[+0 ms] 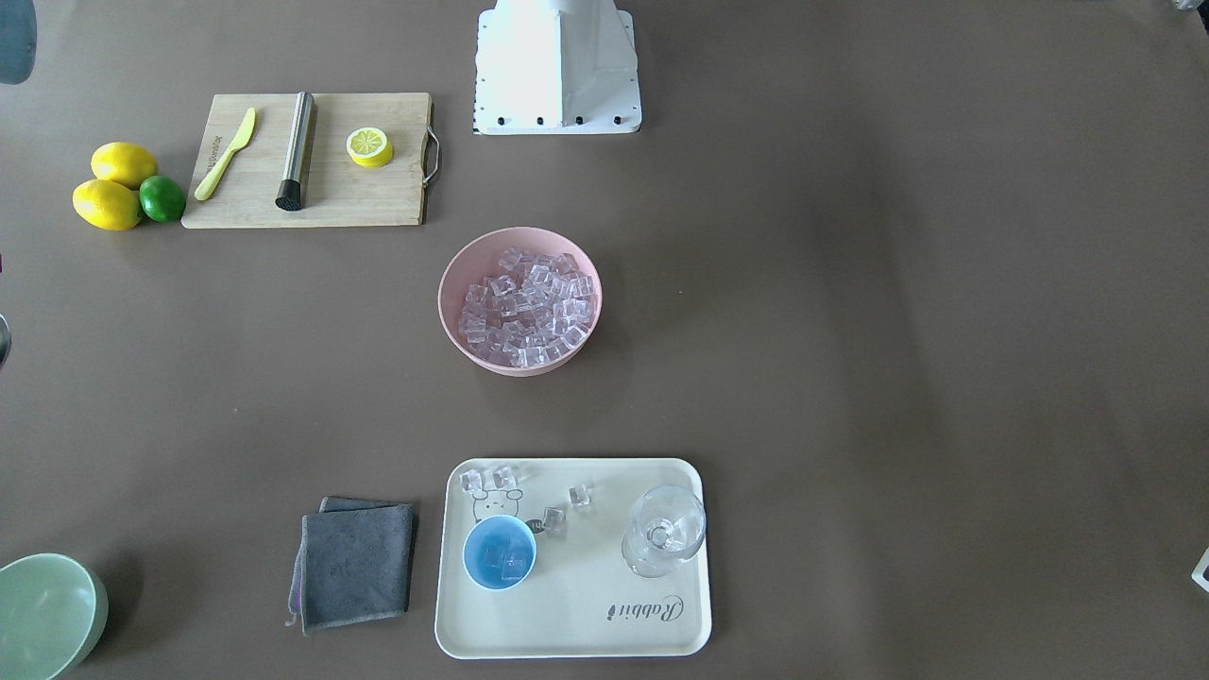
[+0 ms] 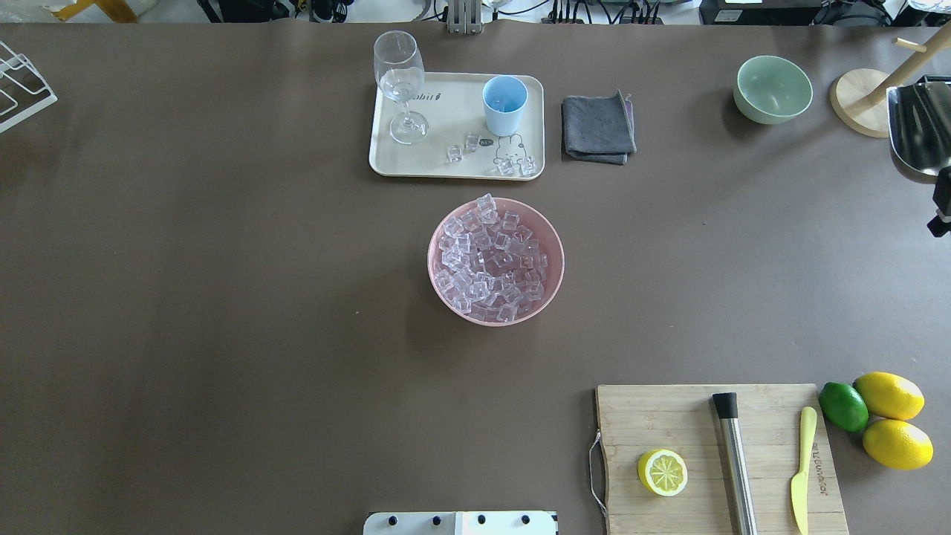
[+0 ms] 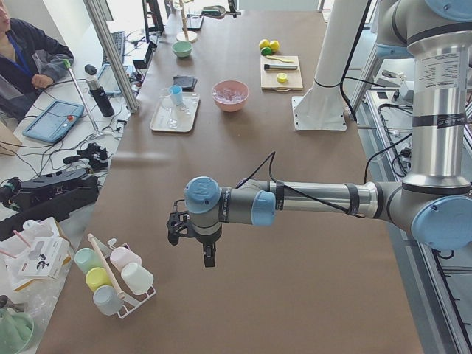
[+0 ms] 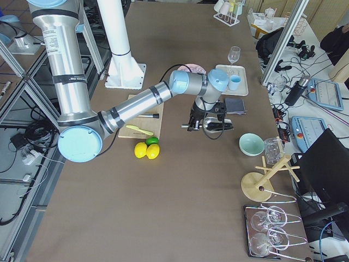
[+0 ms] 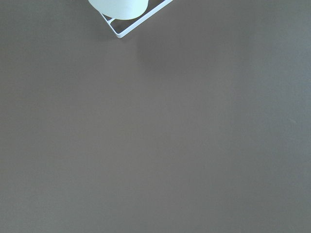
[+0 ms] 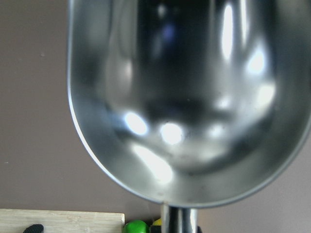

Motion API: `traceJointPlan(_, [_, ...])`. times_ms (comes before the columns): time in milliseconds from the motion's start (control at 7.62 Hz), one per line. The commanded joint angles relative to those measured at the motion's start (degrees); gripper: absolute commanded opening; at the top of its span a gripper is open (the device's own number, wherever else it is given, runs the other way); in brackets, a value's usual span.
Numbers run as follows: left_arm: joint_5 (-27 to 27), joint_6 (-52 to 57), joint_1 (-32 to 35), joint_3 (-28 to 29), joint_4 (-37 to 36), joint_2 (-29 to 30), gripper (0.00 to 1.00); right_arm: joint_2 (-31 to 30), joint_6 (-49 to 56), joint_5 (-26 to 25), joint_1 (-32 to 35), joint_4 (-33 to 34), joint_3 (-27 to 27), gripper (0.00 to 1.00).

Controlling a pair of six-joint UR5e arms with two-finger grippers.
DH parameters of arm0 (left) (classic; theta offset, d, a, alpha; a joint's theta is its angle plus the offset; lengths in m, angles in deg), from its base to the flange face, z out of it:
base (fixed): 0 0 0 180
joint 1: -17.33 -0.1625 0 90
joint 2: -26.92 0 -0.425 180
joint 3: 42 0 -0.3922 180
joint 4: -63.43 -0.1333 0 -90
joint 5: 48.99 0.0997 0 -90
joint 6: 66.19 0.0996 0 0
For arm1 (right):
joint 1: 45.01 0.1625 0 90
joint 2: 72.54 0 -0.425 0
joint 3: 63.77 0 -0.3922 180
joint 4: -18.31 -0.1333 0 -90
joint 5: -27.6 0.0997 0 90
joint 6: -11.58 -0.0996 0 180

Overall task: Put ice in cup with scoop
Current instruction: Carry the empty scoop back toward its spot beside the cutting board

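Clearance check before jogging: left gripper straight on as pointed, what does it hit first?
The left gripper points down; first contact looks like bare table. The white rack sits off-line, though depth is unclear.

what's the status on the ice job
Right gripper holds scoop, empty. Left gripper off to the side, state unclear. Cup has some ice; four cubes loose on tray.

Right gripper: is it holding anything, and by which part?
The right gripper holds the scoop by its short handle; the bowl is empty. The jaws' exact contact is out of view.
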Motion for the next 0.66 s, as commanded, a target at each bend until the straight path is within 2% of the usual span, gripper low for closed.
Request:
traceJointPlan(0, [0.0, 0.0, 0.0, 0.0, 0.0, 0.0, 0.98, -11.4, -0.4, 4.4, 1.2, -16.2, -5.1, 0.0])
traceJointPlan(393, [0.0, 0.0, -0.1, 0.0, 0.0, 0.0, 0.98, -10.9, -0.3, 10.3, 1.1, -26.5, -17.4, 0.0])
traceJointPlan(525, [0.0, 0.0, -0.1, 0.0, 0.0, 0.0, 0.98, -10.5, -0.3, 13.5, 1.0, -28.2, -20.6, 0.0])
